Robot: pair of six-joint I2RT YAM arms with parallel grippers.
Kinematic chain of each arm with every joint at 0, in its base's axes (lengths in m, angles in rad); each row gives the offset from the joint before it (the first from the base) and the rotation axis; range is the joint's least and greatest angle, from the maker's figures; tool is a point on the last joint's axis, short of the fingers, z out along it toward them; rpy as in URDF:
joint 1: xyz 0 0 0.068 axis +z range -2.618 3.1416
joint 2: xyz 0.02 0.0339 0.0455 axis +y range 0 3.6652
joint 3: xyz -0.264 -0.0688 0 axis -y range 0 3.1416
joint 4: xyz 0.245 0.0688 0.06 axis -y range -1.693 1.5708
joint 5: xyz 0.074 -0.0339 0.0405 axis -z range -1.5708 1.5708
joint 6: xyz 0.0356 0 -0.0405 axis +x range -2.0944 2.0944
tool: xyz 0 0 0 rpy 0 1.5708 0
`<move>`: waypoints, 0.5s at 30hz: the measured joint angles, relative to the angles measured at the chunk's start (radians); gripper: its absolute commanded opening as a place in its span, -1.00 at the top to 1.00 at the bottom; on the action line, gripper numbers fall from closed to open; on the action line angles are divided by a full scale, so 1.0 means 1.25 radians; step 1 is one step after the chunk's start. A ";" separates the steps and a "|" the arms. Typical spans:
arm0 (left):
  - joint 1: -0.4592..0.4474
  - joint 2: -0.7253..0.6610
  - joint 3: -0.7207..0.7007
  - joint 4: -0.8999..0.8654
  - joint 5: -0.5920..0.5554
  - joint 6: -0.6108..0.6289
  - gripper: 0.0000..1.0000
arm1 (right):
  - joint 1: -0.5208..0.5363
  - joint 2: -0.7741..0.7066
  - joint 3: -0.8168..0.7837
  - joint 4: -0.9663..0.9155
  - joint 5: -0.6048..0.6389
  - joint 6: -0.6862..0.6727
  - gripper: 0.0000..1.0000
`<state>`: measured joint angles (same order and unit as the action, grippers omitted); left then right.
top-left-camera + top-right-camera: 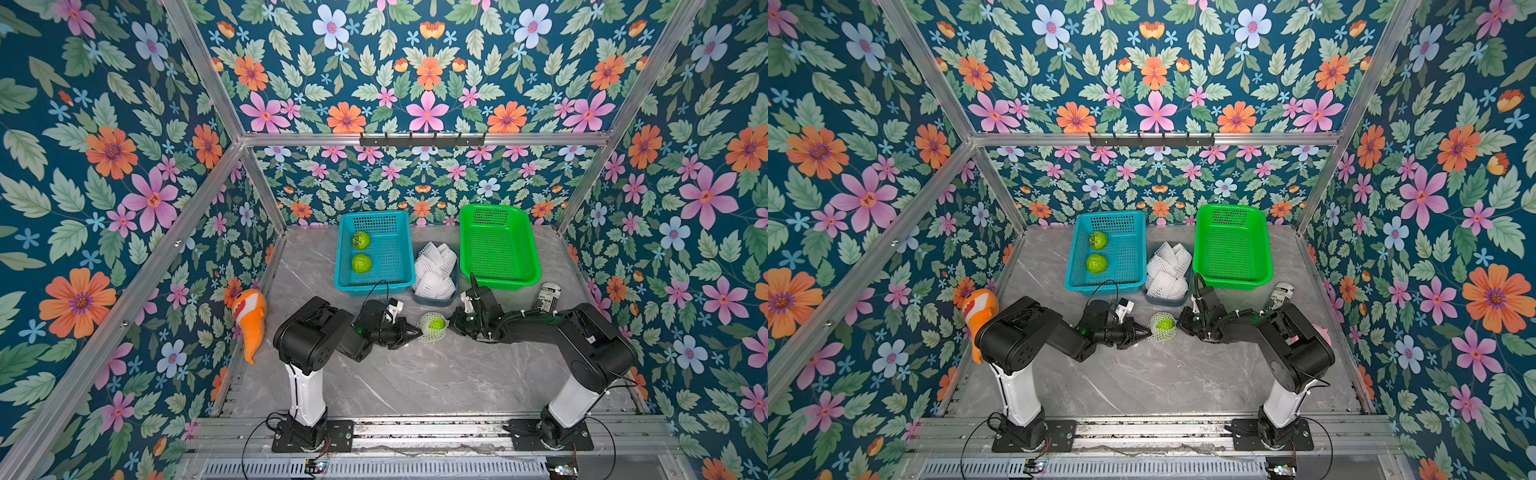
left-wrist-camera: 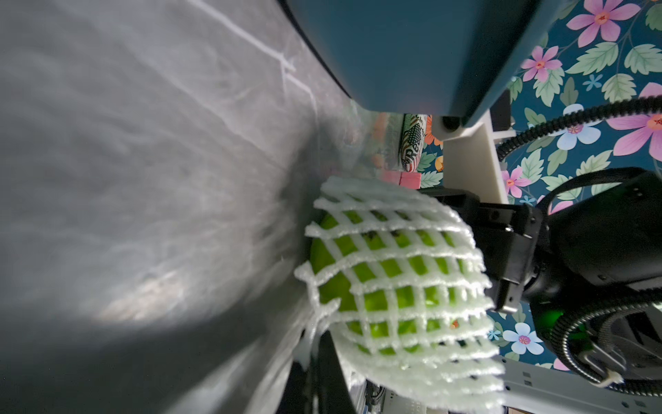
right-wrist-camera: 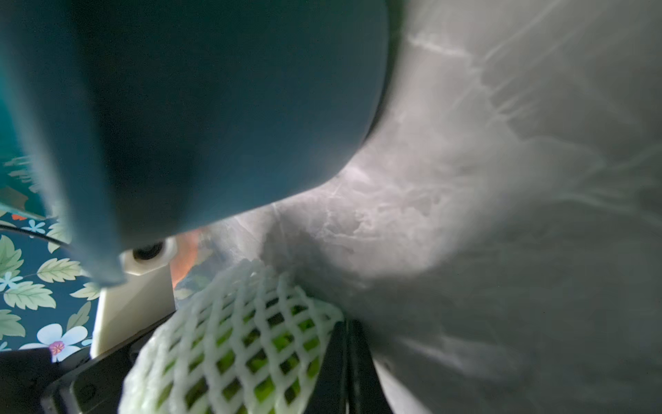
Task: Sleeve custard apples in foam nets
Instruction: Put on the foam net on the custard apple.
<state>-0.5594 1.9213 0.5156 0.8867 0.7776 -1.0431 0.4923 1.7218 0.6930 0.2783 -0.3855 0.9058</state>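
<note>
Custard apple (image 1: 436, 323) in foam net (image 1: 426, 333), between left hand (image 1: 417, 332), right hand (image 1: 451, 323).

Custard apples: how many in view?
3 custard apples: two bare in the teal basket, one at the back, one nearer; the third on the table, inside a foam net. None seen elsewhere.

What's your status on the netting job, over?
Left end effector and right end effector shut, pinching foam net from opposite sides. Custard apple partly sleeved inside it. Two bare fruits in teal basket. Nothing blocking.
</note>
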 measured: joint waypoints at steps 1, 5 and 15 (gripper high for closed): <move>0.000 0.000 0.004 -0.004 -0.006 0.002 1.00 | 0.000 0.002 0.001 0.002 0.000 0.000 0.87; 0.000 0.000 0.015 -0.022 -0.017 0.011 1.00 | 0.000 0.006 0.006 0.003 -0.003 0.004 0.86; -0.006 -0.013 0.050 -0.121 -0.045 0.049 1.00 | 0.003 0.014 0.007 0.016 -0.004 0.009 0.82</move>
<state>-0.5667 1.9057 0.5777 0.7349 0.7212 -0.9825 0.4957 1.7390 0.7017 0.2989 -0.3908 0.9173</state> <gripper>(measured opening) 0.053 0.083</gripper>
